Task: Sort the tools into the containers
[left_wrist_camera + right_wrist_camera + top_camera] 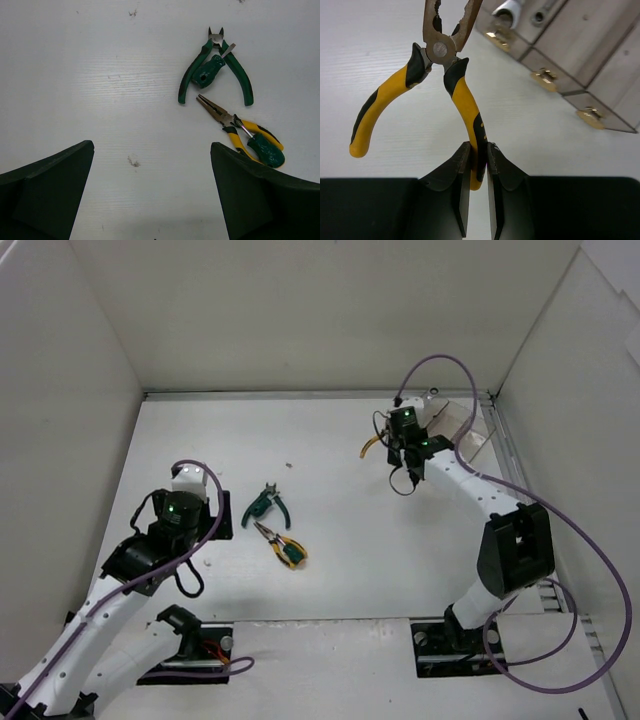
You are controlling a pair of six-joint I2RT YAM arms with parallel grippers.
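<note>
From above, my right arm reached to the far right, carrying the orange/yellow-handled pliers (pixel 372 446) just left of the tray (pixel 478 440). The green-handled pliers (pixel 266 506) and the yellow-and-green-handled tool (pixel 286 550) lay side by side on the table just right of my left arm, well apart from the tray.

In my left wrist view, my left pincer (pixel 151 145) gaped wide with nothing in it. Both of those tools lay ahead of it, to the far right.

In my right wrist view, my right pincer (pixel 478 149) was squeezed narrow on one handle of the pliers. Their nose pointed away and the other handle splayed free.

Beyond them, to the right, stood the tray's brownish compartments. A silver wrench (pixel 509 9) showed in the farthest one, beside another metal end I could not identify. The nearer compartments looked bare as far as I could see.

I judged I was mid-delivery. The next move called for swinging right over a free compartment, lining the pliers up along it, and lowering them before letting go.
</note>
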